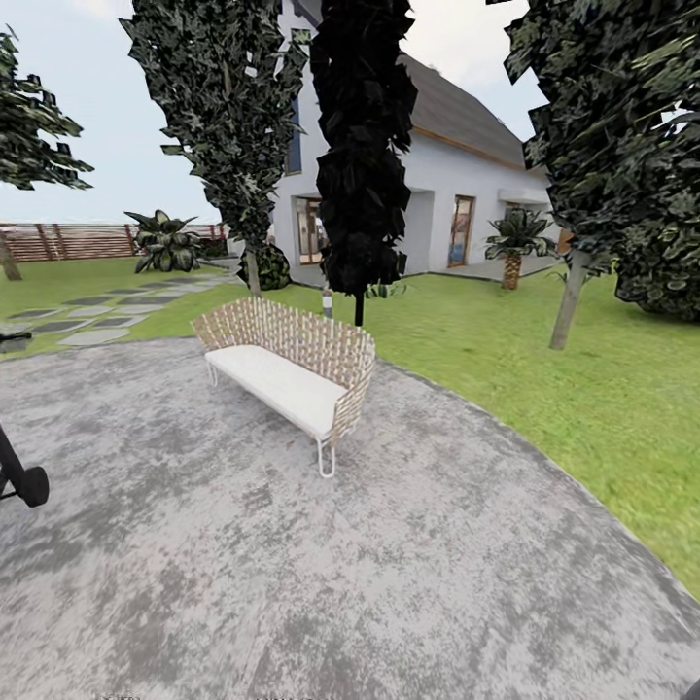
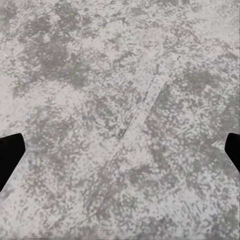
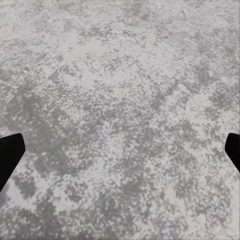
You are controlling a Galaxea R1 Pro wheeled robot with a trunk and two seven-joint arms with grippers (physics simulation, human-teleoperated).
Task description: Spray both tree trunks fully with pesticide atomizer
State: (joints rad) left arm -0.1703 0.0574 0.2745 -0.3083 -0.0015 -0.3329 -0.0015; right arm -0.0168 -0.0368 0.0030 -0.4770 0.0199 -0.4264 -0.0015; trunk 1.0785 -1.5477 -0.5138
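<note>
Two black fingertips are seen at opposite edges of each wrist view, spread wide apart with nothing between them, so both the left gripper (image 2: 120, 152) and the right gripper (image 3: 120, 152) are read as open and empty. Mottled grey paving (image 2: 125, 90) is seen under each of them.

From the head view, a rounded grey paved patio (image 1: 292, 564) is shown in the near ground, bordered on the right and far sides by green lawn (image 1: 583, 389). A woven wicker bench (image 1: 292, 365) with a white seat cushion is set on the far part of the patio, angled with its back toward the lawn. Just beyond it, thin-trunked dark-leaved trees (image 1: 362, 146) are lined up, and a white house (image 1: 457, 185) is seen behind them. Stepping stones (image 1: 97, 316) are laid across the grass at far left, leading toward a brown slatted fence (image 1: 68, 241). A dark arm part (image 1: 24, 481) is visible at the left edge.

The pesticide atomizer cannot be located in any of these views.
</note>
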